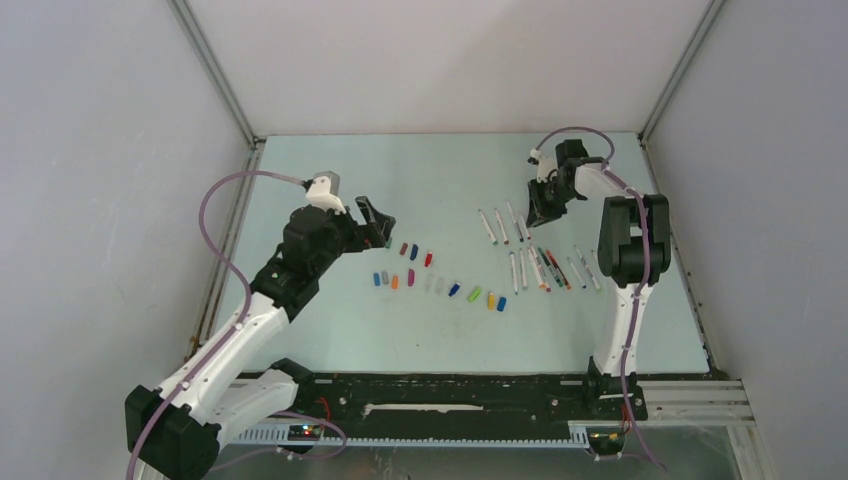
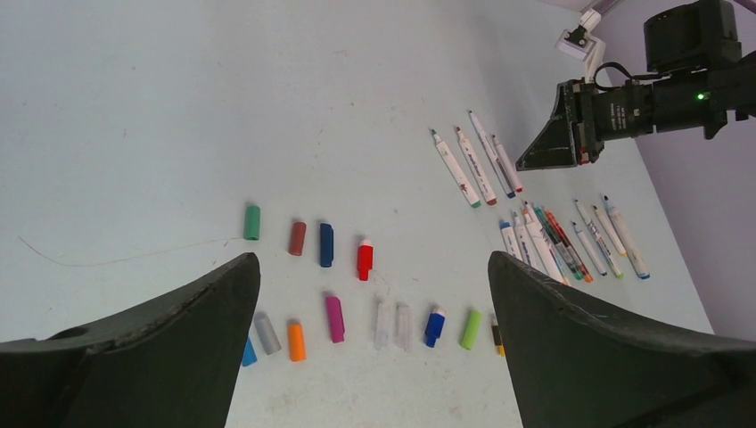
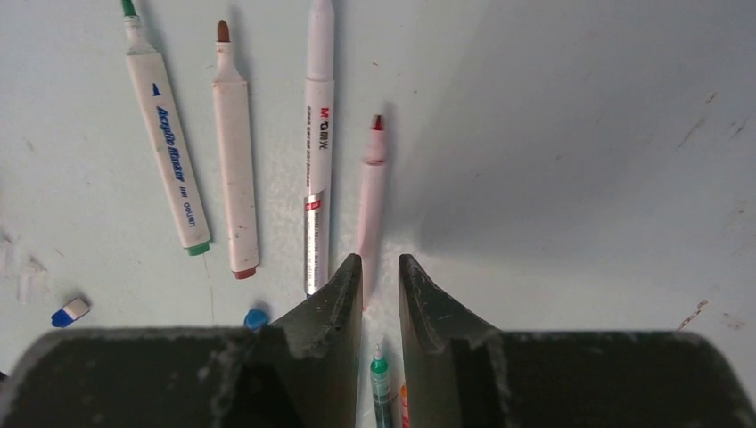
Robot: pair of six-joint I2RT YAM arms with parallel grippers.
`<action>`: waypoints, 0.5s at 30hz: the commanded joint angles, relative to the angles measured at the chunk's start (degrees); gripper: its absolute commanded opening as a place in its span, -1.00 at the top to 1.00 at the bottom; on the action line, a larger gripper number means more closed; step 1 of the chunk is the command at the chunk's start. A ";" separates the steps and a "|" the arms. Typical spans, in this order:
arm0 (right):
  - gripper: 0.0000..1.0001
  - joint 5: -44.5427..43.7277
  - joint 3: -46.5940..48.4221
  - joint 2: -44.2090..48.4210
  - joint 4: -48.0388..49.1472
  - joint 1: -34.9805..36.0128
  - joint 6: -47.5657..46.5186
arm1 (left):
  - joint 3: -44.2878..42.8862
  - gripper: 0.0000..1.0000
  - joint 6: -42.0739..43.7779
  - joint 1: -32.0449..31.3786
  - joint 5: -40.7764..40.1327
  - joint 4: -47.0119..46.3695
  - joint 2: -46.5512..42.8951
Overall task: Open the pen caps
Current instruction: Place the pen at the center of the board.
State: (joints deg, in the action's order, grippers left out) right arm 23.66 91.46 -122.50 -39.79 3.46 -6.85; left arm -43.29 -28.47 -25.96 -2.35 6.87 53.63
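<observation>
A: Item one, the short plastic pen caps in green, brown, blue, red, grey, orange, magenta and lime. Location?

B: Loose on the pale blue table, two rough rows at centre, well apart from the barrels. None seen on a pen.

A: Item two, the long white marker pens.

B: Two groups to the right of the caps. Four lie in a fan at the back; the larger cluster sits nearer the arms. Every tip I can read in the right wrist view is bare, coloured nib showing. The near cluster is too small to check one by one.

A: Item three, the left gripper.

B: Fingers spread wide, nothing between them, raised above the cap rows.

A: Item four, the right gripper.

B: Fingers nearly together, a narrow gap, holding nothing. It hangs just over the lower end of the pink-barrelled pen in the fan.

A: Step in hand?

B: By my reading, uncapping is done or nearly so. The next move calls for checking the near cluster for any cap left on; if none, both arms can draw back.
</observation>
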 commanded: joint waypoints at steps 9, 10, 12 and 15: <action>0.43 -0.99 2.99 0.50 -1.40 -0.80 1.01 | -0.87 -0.99 -0.42 0.20 1.38 -1.78 -2.83; 0.42 -0.68 2.83 1.20 -1.31 -0.97 1.17 | -0.87 -0.99 -0.41 0.20 1.38 -1.82 -3.23; 0.42 0.30 2.12 3.35 -1.08 -1.32 1.23 | -0.82 -0.99 -0.57 0.25 1.38 -1.92 -3.94; 0.42 2.72 0.40 6.77 -0.65 -1.74 0.87 | -0.61 -0.99 -1.03 0.44 1.83 -2.19 -4.88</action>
State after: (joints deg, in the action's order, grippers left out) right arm 23.35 92.27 -122.87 -40.95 2.50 -6.42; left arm -43.29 -28.51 -25.96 -1.48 6.85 50.89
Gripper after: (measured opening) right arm 0.285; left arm 0.996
